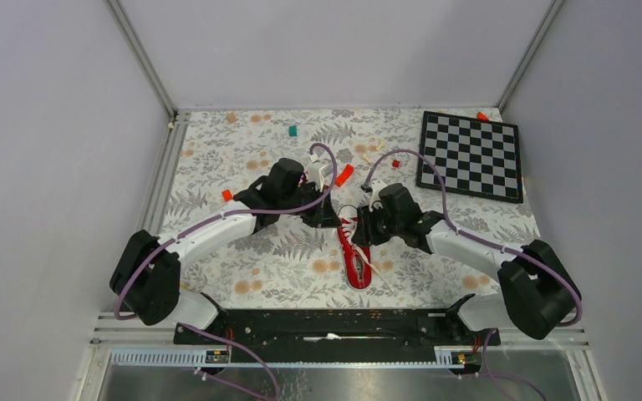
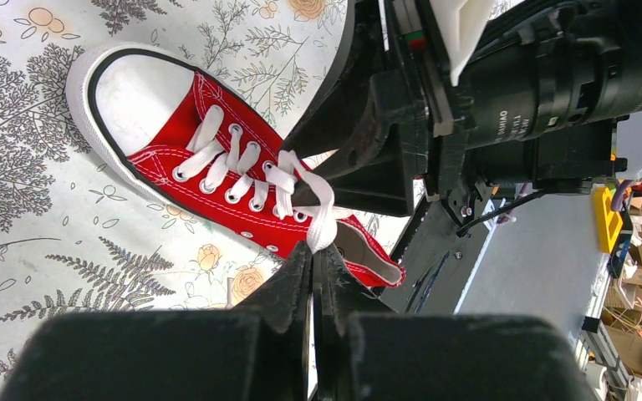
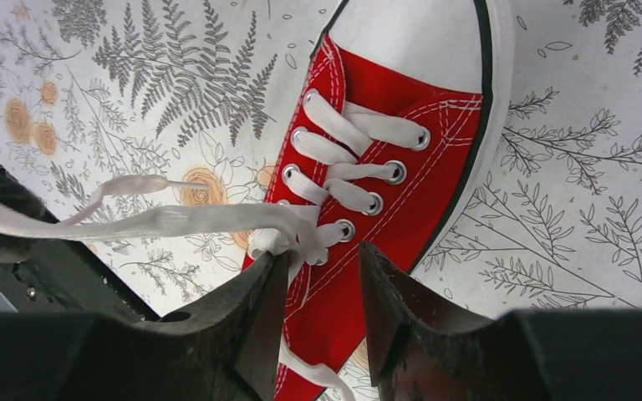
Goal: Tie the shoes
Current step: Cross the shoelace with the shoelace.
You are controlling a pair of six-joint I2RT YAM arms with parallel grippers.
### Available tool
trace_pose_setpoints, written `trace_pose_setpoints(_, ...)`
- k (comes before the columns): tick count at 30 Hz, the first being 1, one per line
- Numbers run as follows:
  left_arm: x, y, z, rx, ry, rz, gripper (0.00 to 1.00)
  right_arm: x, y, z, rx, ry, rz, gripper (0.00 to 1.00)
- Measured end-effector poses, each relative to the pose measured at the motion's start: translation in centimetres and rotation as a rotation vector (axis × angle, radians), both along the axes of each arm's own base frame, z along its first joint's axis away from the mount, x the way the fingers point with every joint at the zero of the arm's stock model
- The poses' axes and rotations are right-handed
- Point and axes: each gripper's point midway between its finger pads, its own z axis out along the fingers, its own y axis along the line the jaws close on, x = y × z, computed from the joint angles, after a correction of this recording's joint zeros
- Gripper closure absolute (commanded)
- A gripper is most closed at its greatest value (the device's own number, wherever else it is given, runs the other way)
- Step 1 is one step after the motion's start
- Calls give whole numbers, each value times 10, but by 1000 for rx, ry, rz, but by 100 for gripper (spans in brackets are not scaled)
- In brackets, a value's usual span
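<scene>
Item: one sneaker (image 1: 354,255), lying on the floral table (image 1: 217,159) between our arms. We judge it light, the canvas soft, the white lace (image 3: 175,219) limp and slippery; best taken near the knot. Our left gripper (image 2: 312,251) pinches the lace; our right gripper (image 3: 322,259) stands open over the lacing.

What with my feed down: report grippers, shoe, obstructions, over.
Left gripper shut on lace, lace taut. Right gripper open over shoe at the lace crossing. No bow yet. Nothing seen in the way.
</scene>
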Motion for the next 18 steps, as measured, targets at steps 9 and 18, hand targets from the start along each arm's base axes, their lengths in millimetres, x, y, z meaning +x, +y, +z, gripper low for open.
trace_pose_setpoints(9, 0, 0, 0, 0, 0, -1, 100, 4, 5, -3, 18, -2, 15, 58)
trace_pose_setpoints(18, -2, -1, 1, -4, 3, -7, 100, 12, 14, 0, 58, -24, 22, 74)
